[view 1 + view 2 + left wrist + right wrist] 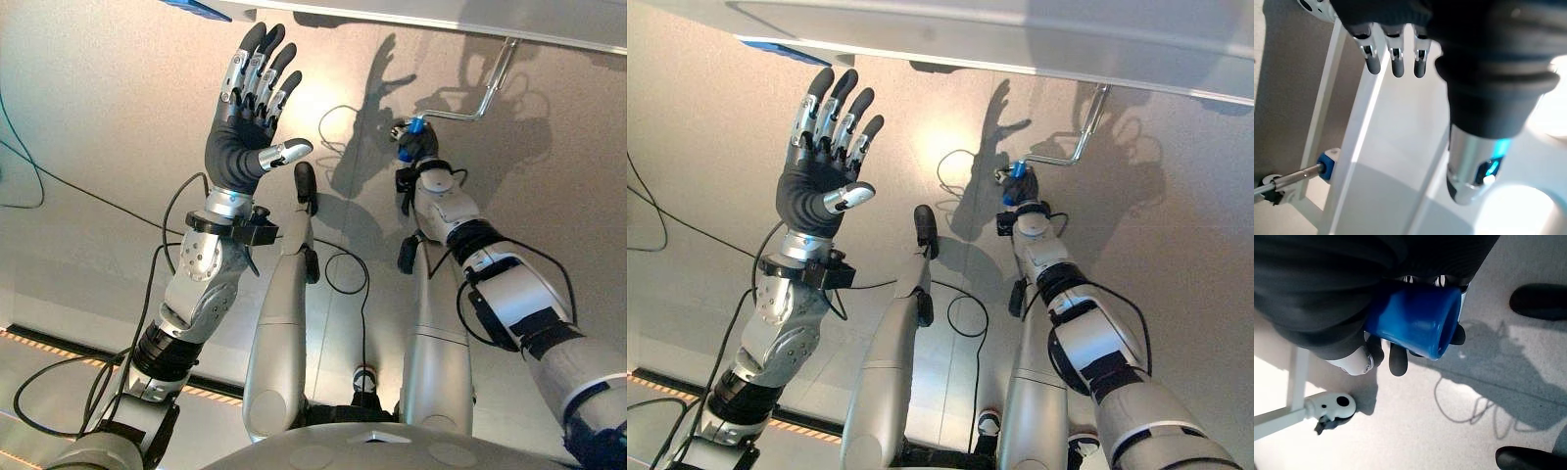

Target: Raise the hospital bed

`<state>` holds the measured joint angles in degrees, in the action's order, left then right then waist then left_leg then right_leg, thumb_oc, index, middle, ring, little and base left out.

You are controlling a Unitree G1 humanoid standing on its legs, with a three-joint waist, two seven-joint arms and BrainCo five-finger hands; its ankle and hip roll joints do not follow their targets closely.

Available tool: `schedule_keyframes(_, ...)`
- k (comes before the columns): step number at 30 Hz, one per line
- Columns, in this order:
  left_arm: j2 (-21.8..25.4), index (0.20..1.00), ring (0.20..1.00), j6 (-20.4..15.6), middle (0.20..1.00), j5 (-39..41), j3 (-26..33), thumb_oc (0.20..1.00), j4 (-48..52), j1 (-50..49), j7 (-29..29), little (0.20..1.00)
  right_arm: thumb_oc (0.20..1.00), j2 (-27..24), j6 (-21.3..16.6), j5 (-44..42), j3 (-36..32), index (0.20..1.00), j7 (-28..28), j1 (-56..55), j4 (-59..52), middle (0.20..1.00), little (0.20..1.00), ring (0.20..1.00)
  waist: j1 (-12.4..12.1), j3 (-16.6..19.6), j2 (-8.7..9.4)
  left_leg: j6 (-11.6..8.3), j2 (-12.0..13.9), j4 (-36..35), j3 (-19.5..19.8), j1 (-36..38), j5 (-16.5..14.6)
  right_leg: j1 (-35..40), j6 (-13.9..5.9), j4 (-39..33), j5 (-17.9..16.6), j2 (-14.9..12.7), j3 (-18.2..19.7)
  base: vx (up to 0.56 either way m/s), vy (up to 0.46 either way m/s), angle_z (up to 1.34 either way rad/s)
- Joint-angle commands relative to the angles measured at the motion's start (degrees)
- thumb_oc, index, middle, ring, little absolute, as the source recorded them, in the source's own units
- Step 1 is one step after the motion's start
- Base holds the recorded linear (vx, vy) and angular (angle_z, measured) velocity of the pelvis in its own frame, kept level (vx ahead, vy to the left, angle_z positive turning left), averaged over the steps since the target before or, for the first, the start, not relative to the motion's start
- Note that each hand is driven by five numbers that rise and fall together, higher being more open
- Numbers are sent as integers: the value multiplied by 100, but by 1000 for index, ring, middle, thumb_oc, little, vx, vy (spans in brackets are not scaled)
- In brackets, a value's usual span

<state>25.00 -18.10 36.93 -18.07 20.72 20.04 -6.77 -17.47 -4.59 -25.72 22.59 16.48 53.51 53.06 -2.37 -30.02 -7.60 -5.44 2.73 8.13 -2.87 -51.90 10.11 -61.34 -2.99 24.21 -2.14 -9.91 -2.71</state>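
The bed's crank is a bent metal rod (485, 98) reaching out from under the white bed frame (441, 15), and it ends in a blue grip (1415, 320). My right hand (416, 147) is shut on that blue grip, fingers curled round it (1396, 360). My left hand (240, 157) is held up in front of the bed edge, away from the crank, open with straight fingers (1396, 63) and nothing in it. The crank's rod pokes out by the white frame (1386, 147).
A white caster wheel (1332, 406) of the bed stands on the floor below the crank. A person's dark shoes (1537, 301) stand close by. A blue part (784, 49) sits under the bed edge at the left. Striped floor tape (59, 348) runs behind me.
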Motion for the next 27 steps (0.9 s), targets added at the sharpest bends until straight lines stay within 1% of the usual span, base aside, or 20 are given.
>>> schedule_keyframes(1,212,1000,1000,-443,1000,-154,-29,1000,572,-276,95,1000,200,1412,-569,278,1559,200,-1055,147,-1347,200,200,200,-111,23,-200,297,-564,610,50,-99,-739,559,-667,-859,-270,-125,202,-2,4,-9)
schedule_keyframes(2,211,1000,1000,-444,1000,-154,-30,1000,571,-276,95,1000,200,1409,-567,277,1560,200,-1054,143,-1351,200,200,200,-112,23,-201,296,-564,610,49,-97,-739,561,-667,-860,-270,-124,202,-4,-1,-11)
schedule_keyframes(3,244,1000,1000,-481,1000,-102,-53,1000,584,-305,156,1000,200,1249,-709,-16,1606,200,-1165,109,-1836,200,200,200,-86,23,-185,284,-545,603,34,-49,-738,612,-663,-879,-270,-121,199,3,-11,-8)
schedule_keyframes(6,319,1000,1000,-545,1000,-66,-40,1000,561,-390,228,1000,200,788,-951,-329,1617,200,-1260,-72,-2844,200,200,200,-15,23,-139,253,-510,578,0,51,-730,671,-669,-913,-284,-100,233,5,-8,-3)
schedule_keyframes(7,316,1000,1000,-545,1000,-66,-43,1000,560,-390,228,1000,200,782,-947,-329,1618,200,-1258,-78,-2852,200,200,200,-17,23,-141,253,-510,577,-1,55,-731,674,-669,-914,-284,-99,234,0,-19,-3)
schedule_keyframes(8,402,1000,1000,-579,1000,-131,-27,1000,540,-448,272,1000,200,381,-1124,-593,1502,200,-1346,-318,-3549,200,200,200,54,23,-78,246,-481,579,-33,105,-736,722,-671,-927,-285,-79,244,1,-27,-4)
schedule_keyframes(9,417,1000,1000,-568,1000,-155,-25,1000,547,-465,290,1000,200,209,-1174,-648,1453,200,-1365,-453,-3799,200,200,200,83,23,-64,247,-473,574,-43,130,-741,737,-670,-944,-288,-62,250,1,-27,-6)
schedule_keyframes(10,415,1000,1000,-568,1000,-155,-28,1000,547,-465,290,1000,200,205,-1170,-648,1452,200,-1364,-459,-3805,200,200,200,81,23,-66,247,-473,572,-43,133,-741,740,-670,-945,-288,-61,250,0,-26,-5)
schedule_keyframes(12,488,1000,1000,-596,1000,-180,-23,1000,535,-527,362,1000,200,-258,-1406,-1053,1084,200,-1456,-903,-4645,200,200,200,199,23,-17,248,-445,564,-85,201,-752,780,-678,-974,-295,-27,275,-2,-60,-5)
schedule_keyframes(13,507,1000,1000,-601,1000,-206,-3,1000,540,-566,372,1000,200,-397,-1447,-1084,972,200,-1475,-1061,-4875,200,200,200,234,23,-1,250,-435,552,-92,232,-755,802,-679,-980,-294,-15,281,1,-67,-4)
schedule_keyframes(15,527,1000,1000,-602,1000,-214,80,1000,596,-667,416,1000,200,-580,-1583,-1318,569,200,-1513,-1498,-5346,200,200,200,321,23,51,244,-410,529,-125,293,-757,831,-675,-990,-291,20,287,-1,-50,-2)
schedule_keyframes(16,527,1000,1000,-601,1000,-214,76,1000,597,-668,416,1000,200,-583,-1579,-1318,566,200,-1512,-1507,-5353,200,200,200,317,23,51,244,-410,527,-127,298,-758,835,-675,-990,-290,21,288,-5,-65,-4)
schedule_keyframes(17,562,1000,1000,-585,1000,-216,178,1000,619,-779,481,1000,200,-771,-1714,-1411,99,200,-1503,-1975,-5770,200,200,200,405,23,98,242,-383,507,-144,351,-761,857,-668,-993,-282,62,292,-2,-41,-5)
schedule_keyframes(18,562,1000,1000,-585,1000,-216,172,1000,620,-780,482,1000,200,-773,-1710,-1411,94,200,-1503,-1986,-5779,200,200,200,400,23,98,242,-383,504,-145,357,-762,862,-668,-993,-281,63,293,-5,-67,-6)
schedule_keyframes(19,558,1000,1000,-581,1000,-213,206,1000,646,-835,510,1000,200,-795,-1774,-1468,-126,200,-1483,-2190,-5936,200,200,200,439,23,118,239,-371,474,-151,394,-758,900,-670,-1018,-283,79,296,-7,-63,-5)
schedule_keyframes(20,597,1000,1000,-588,1000,-188,285,1000,668,-909,590,1000,200,-798,-1903,-1595,-569,200,-1470,-2545,-6113,200,200,200,504,23,149,228,-347,410,-169,474,-746,948,-669,-1063,-283,118,312,-6,-89,-4)
schedule_keyframes(21,571,1000,1000,-584,1000,-161,321,1000,680,-942,613,1000,200,-795,-1968,-1584,-756,200,-1405,-2667,-6163,200,200,200,533,23,162,224,-339,393,-170,497,-742,955,-668,-1071,-284,135,310,-3,-64,-5)
schedule_keyframes(22,572,1000,1000,-584,1000,-160,318,1000,681,-944,614,1000,200,-795,-1965,-1582,-759,200,-1403,-2674,-6169,200,200,200,529,23,162,224,-338,391,-171,502,-742,959,-668,-1073,-284,136,310,4,-69,-4)
schedule_keyframes(23,581,1000,1000,-568,1000,-101,461,1000,697,-1027,696,1000,200,-798,-2063,-1561,-1143,200,-1297,-2925,-6293,200,200,200,594,23,190,208,-304,336,-188,578,-735,992,-665,-1100,-276,179,331,2,-76,-7)
schedule_keyframes(27,551,1000,1000,-549,1000,-9,591,1000,747,-1110,777,1000,200,-723,-2225,-1549,-1681,200,-1100,-3223,-6401,200,200,200,683,23,243,193,-239,259,-241,722,-730,1043,-633,-1086,-235,278,375,6,-84,-6)
